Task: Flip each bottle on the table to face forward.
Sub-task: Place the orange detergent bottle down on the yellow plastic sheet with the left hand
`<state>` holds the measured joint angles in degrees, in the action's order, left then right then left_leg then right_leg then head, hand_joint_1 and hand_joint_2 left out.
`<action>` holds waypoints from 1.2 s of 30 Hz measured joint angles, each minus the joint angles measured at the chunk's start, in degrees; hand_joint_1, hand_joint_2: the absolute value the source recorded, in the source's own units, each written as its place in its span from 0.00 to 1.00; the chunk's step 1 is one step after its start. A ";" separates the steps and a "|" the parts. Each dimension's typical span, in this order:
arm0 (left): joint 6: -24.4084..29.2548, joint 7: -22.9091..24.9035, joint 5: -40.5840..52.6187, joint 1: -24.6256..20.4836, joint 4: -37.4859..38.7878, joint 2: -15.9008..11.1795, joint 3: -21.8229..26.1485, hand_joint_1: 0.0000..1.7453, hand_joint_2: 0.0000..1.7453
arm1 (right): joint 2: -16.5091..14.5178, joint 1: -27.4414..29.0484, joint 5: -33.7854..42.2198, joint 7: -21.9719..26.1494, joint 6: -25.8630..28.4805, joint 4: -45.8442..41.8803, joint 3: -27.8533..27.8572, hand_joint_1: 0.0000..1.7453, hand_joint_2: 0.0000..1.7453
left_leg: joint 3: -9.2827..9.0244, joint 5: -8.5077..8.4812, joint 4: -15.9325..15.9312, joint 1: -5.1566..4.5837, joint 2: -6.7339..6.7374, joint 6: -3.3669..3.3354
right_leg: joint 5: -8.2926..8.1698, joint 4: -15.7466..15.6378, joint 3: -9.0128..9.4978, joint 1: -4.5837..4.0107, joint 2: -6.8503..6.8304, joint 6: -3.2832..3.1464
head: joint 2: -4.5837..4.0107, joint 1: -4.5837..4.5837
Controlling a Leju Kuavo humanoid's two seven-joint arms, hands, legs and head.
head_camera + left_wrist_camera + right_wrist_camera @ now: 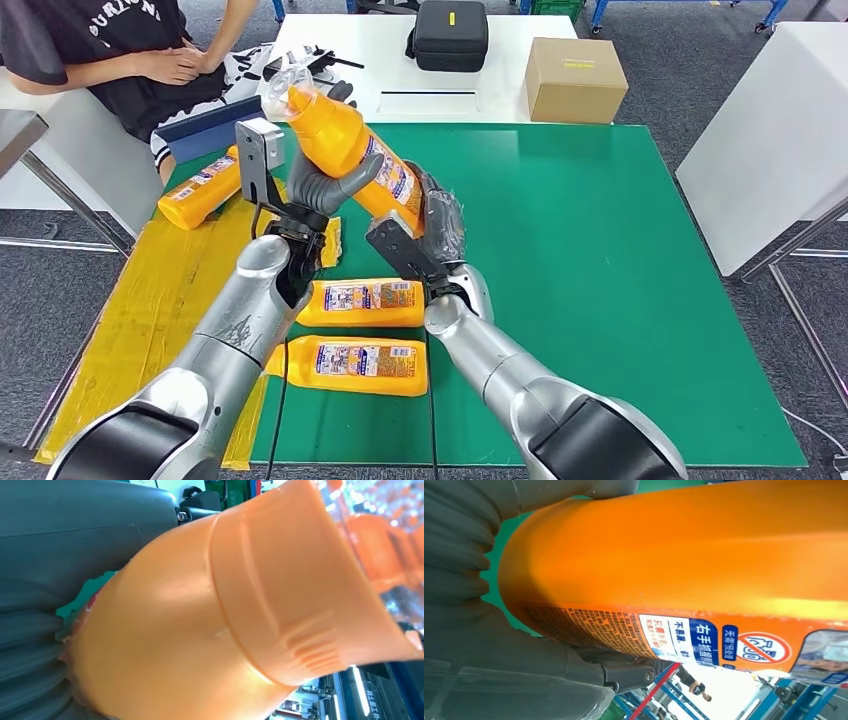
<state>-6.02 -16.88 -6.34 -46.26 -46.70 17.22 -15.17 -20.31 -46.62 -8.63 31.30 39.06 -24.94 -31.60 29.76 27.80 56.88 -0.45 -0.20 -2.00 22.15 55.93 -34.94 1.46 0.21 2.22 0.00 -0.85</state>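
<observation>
Raised orange bottle (350, 150), held in the air above the green table (600, 300) between both hands. Its long axis is tilted, the cap end up and toward the far left, the base down and toward the right. The left hand (325, 190) grasps the bottle near its shoulder, grey thumb across the front; the right hand (435, 225) grasps the lower body from behind, its fingers largely hidden by the bottle. The body is smooth glossy plastic, with a ridged flared collar in the left wrist view below what seems to be a clear cap (285, 75). In the right wrist view a printed label (724, 645) runs along the body: small Chinese characters in blue and white panels and a red crossed-circle sign, the fine print too small to read.

Three further orange bottles lie on their sides. Two rest near the table's front edge, one just behind the other (365, 302) (350, 365), labels up, long axes left to right. A third (200, 190) lies on the yellow sheet (150, 320) at the table's left.

Behind the table, a white table (400, 60) carries a black case (450, 35) and a cardboard box (575, 80). A seated person (130, 60) wears a dark shirt with partly readable white lettering.
</observation>
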 joint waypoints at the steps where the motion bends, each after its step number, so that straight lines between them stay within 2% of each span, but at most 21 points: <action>1: -0.13 0.02 0.00 0.00 0.01 0.00 0.08 0.00 1.00 | 0.01 -0.02 0.09 -0.04 0.28 0.00 -0.40 1.00 1.00 | 0.00 0.00 0.00 0.00 0.00 0.00 | 0.00 0.00 0.00 0.00 0.00 0.00 | 0.00 0.00; 5: -0.65 0.10 0.04 0.00 0.07 0.01 0.30 0.00 1.00 | 0.07 -0.24 -0.39 -0.15 0.97 -0.01 -1.15 1.00 1.00 | 0.00 0.00 0.00 0.00 0.00 0.00 | 0.00 0.00 0.00 0.00 0.00 0.00 | 0.00 0.00; 8: -1.08 0.13 0.14 0.00 0.12 0.00 0.48 0.66 1.00 | 0.15 -0.44 -1.79 -0.33 1.08 -0.03 -1.08 1.00 1.00 | 0.00 0.00 0.00 0.00 0.00 0.00 | 0.00 0.00 0.00 0.00 0.00 0.00 | 0.00 -0.01; 9: -1.23 0.13 0.17 0.00 0.16 0.00 0.56 0.91 1.00 | 0.18 -0.49 -2.21 -0.48 1.09 -0.04 -1.01 1.00 1.00 | 0.00 0.00 0.00 0.00 0.00 0.00 | 0.00 0.00 0.00 0.00 0.00 0.00 | 0.00 -0.01; 10: -1.37 0.14 0.19 0.00 0.20 0.00 0.65 0.94 1.00 | 0.21 -0.56 -2.65 -0.62 1.09 -0.05 -0.89 1.00 1.00 | 0.00 0.00 0.00 0.00 0.00 0.00 | 0.00 0.00 0.00 0.00 0.00 0.00 | 0.00 0.00; 13: -1.67 0.14 0.20 0.01 0.27 0.00 0.88 1.00 1.00 | 0.29 -0.69 -3.86 -0.92 1.10 -0.14 -0.41 1.00 1.00 | 0.00 0.00 0.00 0.00 0.00 0.00 | 0.00 0.00 0.00 0.00 0.00 0.00 | 0.00 0.00; 35: -1.87 0.10 0.16 -0.01 0.27 0.01 1.93 1.00 1.00 | 0.33 -0.55 -5.65 -0.91 1.01 -0.53 0.98 1.00 1.00 | 0.00 0.00 0.00 0.00 0.00 0.00 | 0.00 0.00 0.00 0.00 0.00 0.00 | 0.00 0.00; 36: -1.86 0.08 0.16 -0.01 0.27 0.00 1.93 1.00 1.00 | 0.33 -0.52 -4.98 -0.44 0.81 -0.52 1.01 0.81 1.00 | 0.00 0.00 0.00 0.00 0.00 0.00 | 0.00 0.00 0.00 0.00 0.00 0.00 | 0.00 0.00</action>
<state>-7.88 -16.81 -6.17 -46.27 -46.43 17.23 -13.25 -19.98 -47.14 -13.62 30.86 39.88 -25.46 -30.59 29.77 27.80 56.88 -0.45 -0.21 -2.00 22.15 55.93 -34.94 1.46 0.20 2.22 0.00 -0.85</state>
